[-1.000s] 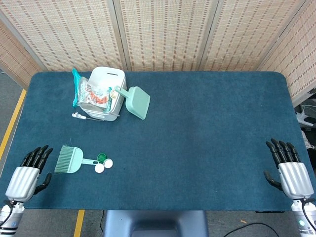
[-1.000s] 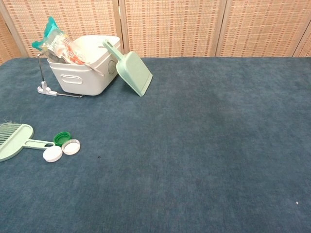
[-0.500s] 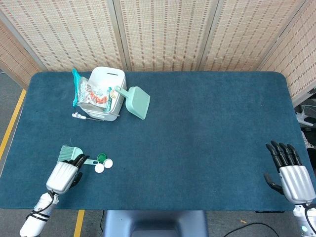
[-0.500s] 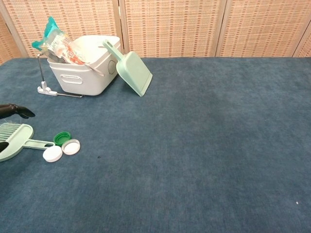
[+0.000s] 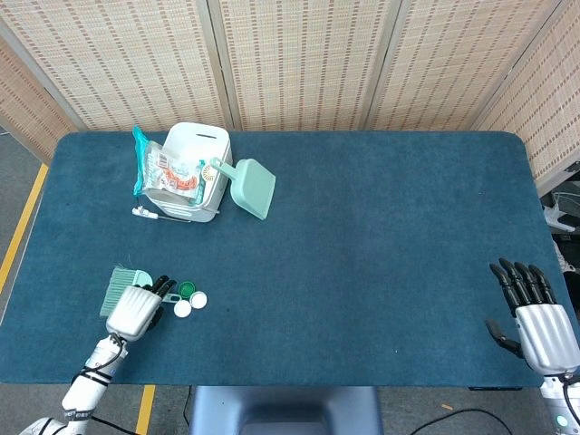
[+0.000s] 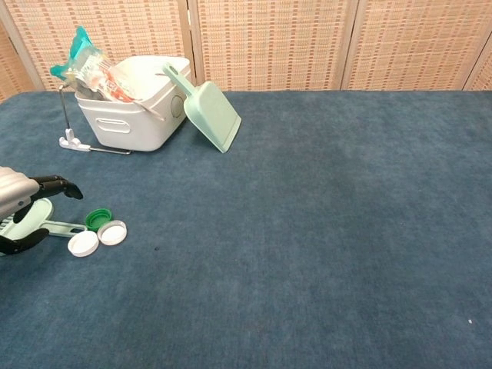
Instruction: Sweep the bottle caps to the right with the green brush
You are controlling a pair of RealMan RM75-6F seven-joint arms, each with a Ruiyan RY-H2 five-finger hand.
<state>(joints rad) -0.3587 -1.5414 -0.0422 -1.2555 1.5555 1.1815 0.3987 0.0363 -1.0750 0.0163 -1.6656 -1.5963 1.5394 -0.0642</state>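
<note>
The green brush (image 5: 120, 285) lies flat at the table's front left, bristles pointing left, its thin handle (image 6: 63, 226) reaching right toward the caps. A green cap (image 5: 187, 290) and two white caps (image 5: 182, 308) (image 5: 198, 299) lie in a cluster at the handle's end; the chest view shows the green cap (image 6: 97, 219) and the white ones (image 6: 83, 244) (image 6: 112, 232). My left hand (image 5: 136, 310) hovers over the brush's body with fingers spread, open, holding nothing. My right hand (image 5: 535, 317) stays open above the table's front right corner.
A white bin (image 5: 195, 149) stuffed with wrappers stands at the back left, with a green dustpan (image 5: 250, 188) leaning on its right side. A small white stick (image 6: 92, 148) lies in front of the bin.
My left hand has come in from the table's left edge and now sits above the brush. The brush and caps have not moved. My right hand has drifted slightly toward the front.
</note>
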